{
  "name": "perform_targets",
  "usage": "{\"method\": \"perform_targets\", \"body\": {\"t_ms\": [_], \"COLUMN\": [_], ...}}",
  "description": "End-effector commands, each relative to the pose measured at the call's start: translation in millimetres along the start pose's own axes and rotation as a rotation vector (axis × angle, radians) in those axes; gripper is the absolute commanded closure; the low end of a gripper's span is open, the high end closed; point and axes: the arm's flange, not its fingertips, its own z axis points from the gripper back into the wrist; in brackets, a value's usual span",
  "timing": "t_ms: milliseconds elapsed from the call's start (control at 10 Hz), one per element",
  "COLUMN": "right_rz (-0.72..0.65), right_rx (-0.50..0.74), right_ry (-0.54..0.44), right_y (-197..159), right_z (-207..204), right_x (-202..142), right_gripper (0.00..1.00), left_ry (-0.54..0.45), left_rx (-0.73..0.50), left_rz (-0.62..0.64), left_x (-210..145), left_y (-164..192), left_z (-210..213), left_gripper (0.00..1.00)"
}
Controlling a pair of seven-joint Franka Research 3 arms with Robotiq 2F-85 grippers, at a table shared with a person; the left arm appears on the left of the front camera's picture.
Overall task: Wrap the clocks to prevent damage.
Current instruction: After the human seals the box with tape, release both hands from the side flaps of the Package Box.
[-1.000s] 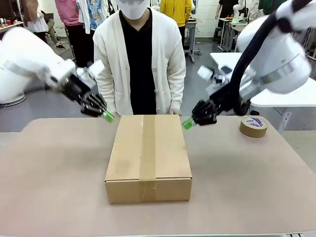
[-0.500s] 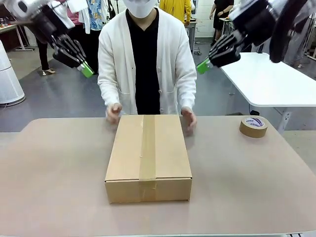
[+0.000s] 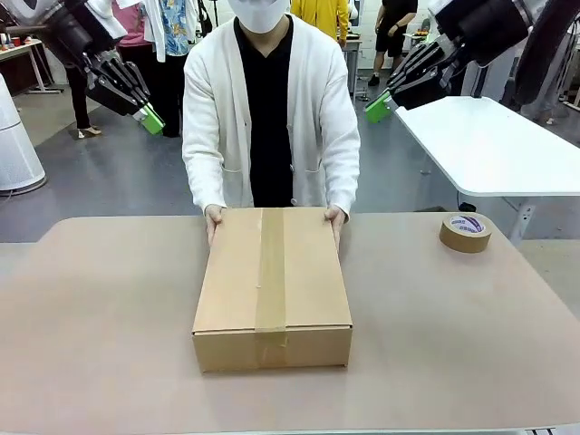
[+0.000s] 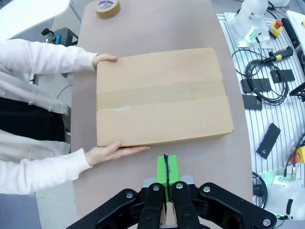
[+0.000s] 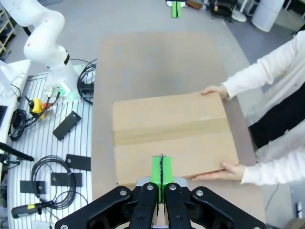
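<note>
No clocks are in sight. A closed brown cardboard box (image 3: 272, 281), taped along its top seam, sits mid-table. A person in a white cardigan holds its far corners with both hands (image 3: 213, 216). My left gripper (image 3: 152, 119) hangs shut high above the table's far left, well clear of the box. In the left wrist view the shut green pads (image 4: 167, 168) point down beside the box (image 4: 159, 95). My right gripper (image 3: 377, 107) is shut too, raised at the far right. Its pads (image 5: 161, 168) hover over the box's edge (image 5: 171, 133) in the right wrist view.
A brown tape roll (image 3: 465, 231) lies at the table's far right, also seen from the left wrist (image 4: 107, 7). Bare tan tabletop (image 3: 100, 326) surrounds the box. A white table (image 3: 489, 145) stands behind on the right. Cables and controllers lie beside the table (image 4: 267, 86).
Both grippers rose from the box's far corners to high above the table, still shut. The person's hands came forward and took hold of the box's far corners.
</note>
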Motion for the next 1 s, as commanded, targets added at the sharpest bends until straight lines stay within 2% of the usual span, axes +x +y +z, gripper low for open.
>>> {"method": "perform_targets", "body": {"t_ms": [0,900], "right_rz": [-0.012,-0.012], "right_rx": [0.002,0.002], "right_ry": [0.000,0.000], "right_y": [-0.5,-0.5], "right_z": [-1.4,-1.4], "right_x": [-0.7,-0.7], "right_gripper": [0.99,0.99], "left_ry": [0.001,0.001], "left_rx": [0.004,0.004], "left_rz": [0.000,0.000], "left_x": [1.4,1.4], "left_y": [1.9,1.9], "left_z": [1.2,1.2], "left_gripper": [1.00,1.00]}}
